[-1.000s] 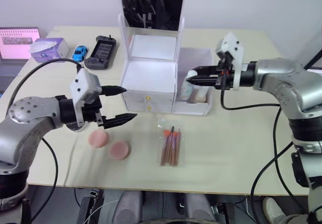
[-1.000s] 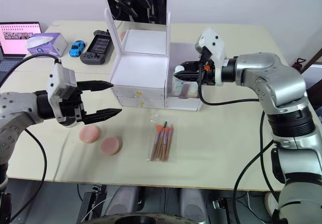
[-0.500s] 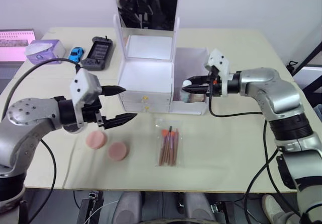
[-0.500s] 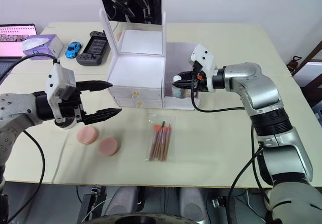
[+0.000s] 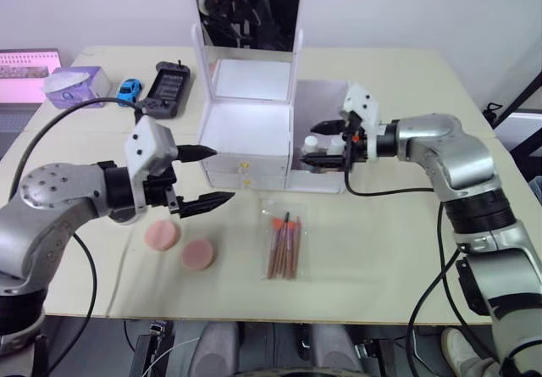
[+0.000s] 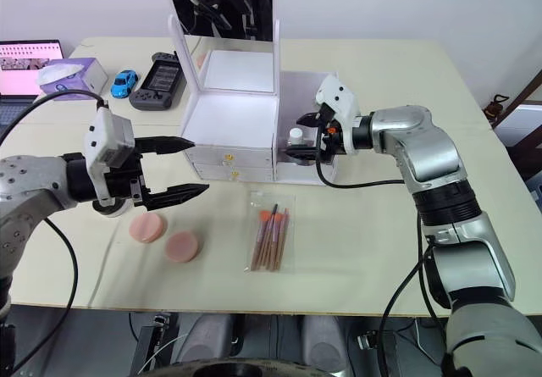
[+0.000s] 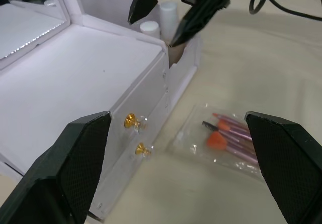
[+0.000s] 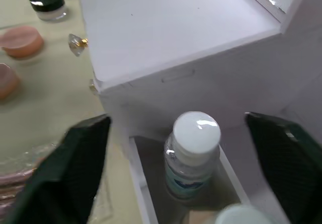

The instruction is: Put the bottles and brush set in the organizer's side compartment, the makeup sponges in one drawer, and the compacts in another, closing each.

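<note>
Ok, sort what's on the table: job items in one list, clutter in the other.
Job items:
organizer
bottles, already in the side compartment
brush set
makeup sponges
a compact

Clutter:
tissue box
toy car
game controller
laptop

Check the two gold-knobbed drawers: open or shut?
Shut. Both drawers sit flush with the organizer front, each gold knob against the face, and no gap or drawer interior shows in the left wrist view or the head views.

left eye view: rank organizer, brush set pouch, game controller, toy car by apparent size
1. organizer
2. brush set pouch
3. game controller, farther from the camera than the pouch, so unsure
4. blue toy car
</note>
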`<action>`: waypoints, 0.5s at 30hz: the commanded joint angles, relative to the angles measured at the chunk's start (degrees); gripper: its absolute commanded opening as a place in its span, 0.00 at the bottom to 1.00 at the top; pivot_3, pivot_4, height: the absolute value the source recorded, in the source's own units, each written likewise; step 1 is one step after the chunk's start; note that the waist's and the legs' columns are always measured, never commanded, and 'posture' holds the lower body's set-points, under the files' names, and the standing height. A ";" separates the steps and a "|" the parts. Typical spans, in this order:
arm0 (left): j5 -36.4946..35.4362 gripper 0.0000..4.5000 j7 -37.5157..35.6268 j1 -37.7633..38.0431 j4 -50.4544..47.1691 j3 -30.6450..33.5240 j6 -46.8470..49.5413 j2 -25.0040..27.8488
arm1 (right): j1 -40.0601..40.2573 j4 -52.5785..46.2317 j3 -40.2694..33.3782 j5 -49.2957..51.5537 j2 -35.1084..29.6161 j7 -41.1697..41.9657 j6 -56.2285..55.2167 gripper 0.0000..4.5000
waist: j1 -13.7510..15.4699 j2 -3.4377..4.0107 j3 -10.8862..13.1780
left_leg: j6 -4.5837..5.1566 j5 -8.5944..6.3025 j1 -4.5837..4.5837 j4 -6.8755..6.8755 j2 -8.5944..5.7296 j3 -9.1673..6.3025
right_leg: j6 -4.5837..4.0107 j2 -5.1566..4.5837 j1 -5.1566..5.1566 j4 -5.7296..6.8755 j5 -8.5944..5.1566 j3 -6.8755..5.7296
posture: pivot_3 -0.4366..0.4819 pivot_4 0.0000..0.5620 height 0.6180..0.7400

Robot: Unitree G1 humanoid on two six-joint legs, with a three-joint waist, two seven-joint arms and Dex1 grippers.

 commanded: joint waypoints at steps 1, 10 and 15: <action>-1.75 1.00 -0.38 -1.43 0.96 2.57 -1.10 0.00 | -1.01 -4.97 -6.16 4.33 -2.18 1.50 2.34 0.98 | 0.06 0.00 0.00 | 0.00 0.00 0.00 -0.01 0.00 0.00 | 0.06 0.00 -0.01 0.00 0.03 0.00 | 0.48 0.27 1.00; -2.43 1.00 -3.67 0.88 10.93 8.95 -2.73 0.90 | 6.37 -6.68 -20.99 11.61 -10.98 3.73 5.77 0.98 | 0.19 -0.02 -0.01 | 0.00 0.00 0.00 -0.04 0.00 0.00 | -0.02 0.00 0.00 -0.03 -0.02 0.00 | 0.48 0.27 1.00; 0.77 1.00 -6.93 6.01 24.15 15.88 -7.87 2.95 | 21.42 -4.46 -33.78 11.64 -15.26 4.11 1.07 0.98 | 0.13 -0.02 -0.02 | 0.00 0.00 0.04 -0.13 0.00 0.07 | -0.03 -0.01 0.00 -0.06 -0.03 0.01 | 0.48 0.27 1.00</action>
